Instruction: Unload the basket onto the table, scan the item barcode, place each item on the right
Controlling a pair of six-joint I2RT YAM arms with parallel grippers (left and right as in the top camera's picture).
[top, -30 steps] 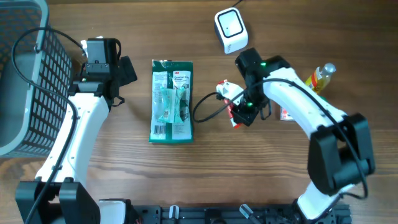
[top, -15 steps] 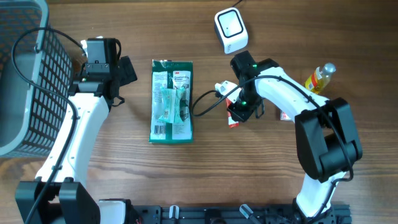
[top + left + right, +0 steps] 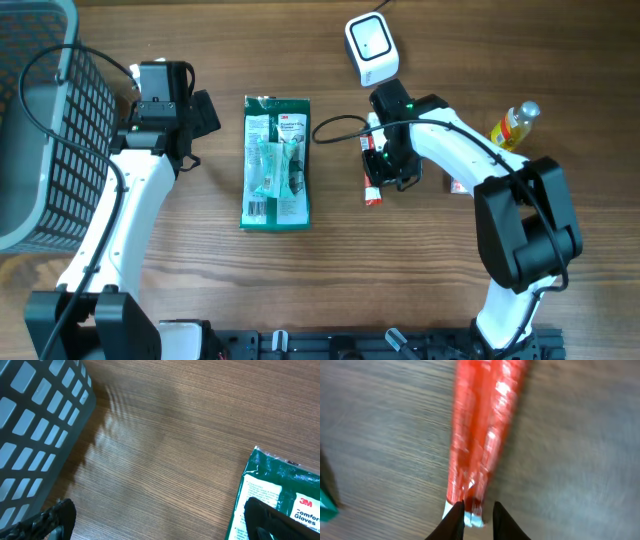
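Weight is hardly a concern: the red packet [image 3: 372,188] looks light, thin and glossy, so I judge it floppy and slippery, prone to sag or slide if pinched mid-body. The flat white seal at its end is the sensible hold, leaving the printed faces free for the scanner [image 3: 370,48].

The packet lies on the counter [image 3: 330,270] between the green glove pack [image 3: 277,162] on the left and the right arm, just near of the scanner. The right gripper [image 3: 477,515] sits at that white end, its fingers [image 3: 454,522] nearly together on either side of the seal. Blur hides whether they actually bite. The left gripper [image 3: 160,519] hangs with its fingers wide apart over bare wood beside the basket [image 3: 35,415].

Against a second ago, the right wrist has swung farther, toward the scanner. The packet has turned from a diagonal to nearly straight near-to-far, and the cable [image 3: 335,124] loop has flipped to the far side. The glove pack, scanner and left arm are unchanged.
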